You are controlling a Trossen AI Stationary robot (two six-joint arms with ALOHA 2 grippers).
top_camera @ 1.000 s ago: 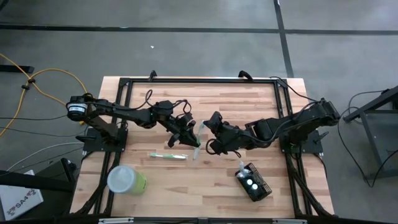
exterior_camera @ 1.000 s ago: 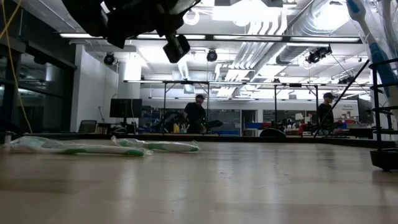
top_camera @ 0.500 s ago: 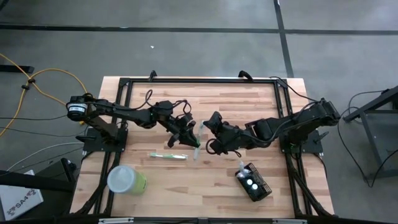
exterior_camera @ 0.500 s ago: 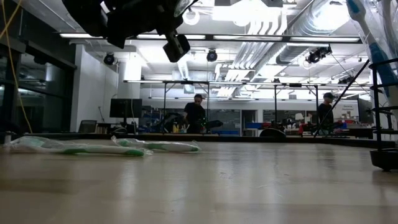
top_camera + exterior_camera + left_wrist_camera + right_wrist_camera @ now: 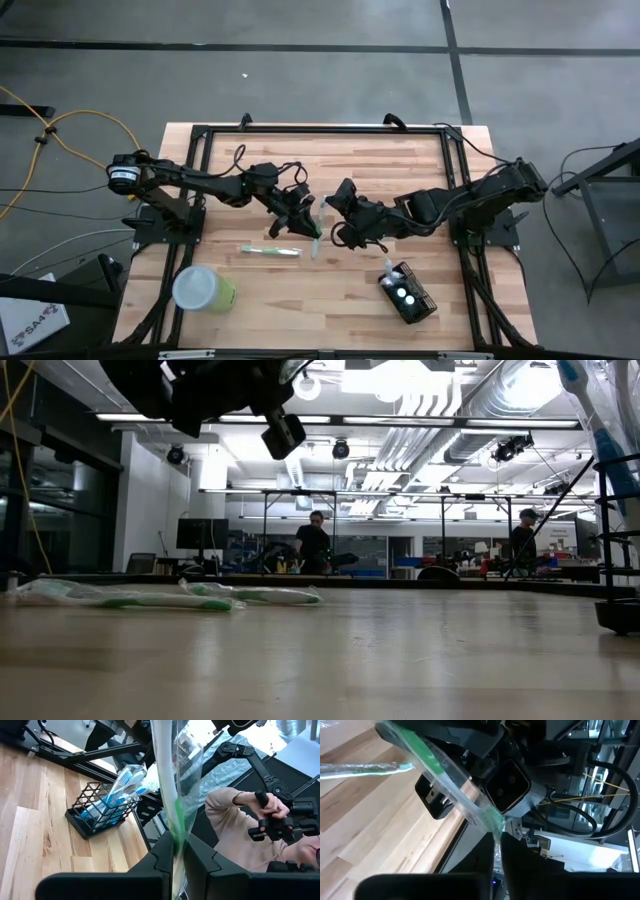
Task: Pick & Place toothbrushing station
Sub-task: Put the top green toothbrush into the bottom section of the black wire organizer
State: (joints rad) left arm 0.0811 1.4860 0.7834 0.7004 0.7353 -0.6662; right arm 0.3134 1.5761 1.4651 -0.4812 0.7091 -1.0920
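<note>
Both arms reach to the table's middle, left hand (image 5: 311,222) and right hand (image 5: 334,226) each pinched closed.

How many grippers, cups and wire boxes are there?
Grippers: 2, the left gripper and right gripper, both pinching one wrapped green toothbrush above mid-table
Lime-green cup: 1
Black wire-mesh holder: 1
Total: 4

A lime-green cup (image 5: 205,289) with a whitish lid stands near the front-left corner of the wooden table (image 5: 350,160); a wrapped green toothbrush (image 5: 270,250) lies flat just beside it toward the middle; a yellow cable (image 5: 60,130) runs across the grey floor (image 5: 300,80); people (image 5: 315,543) stand far behind.
</note>
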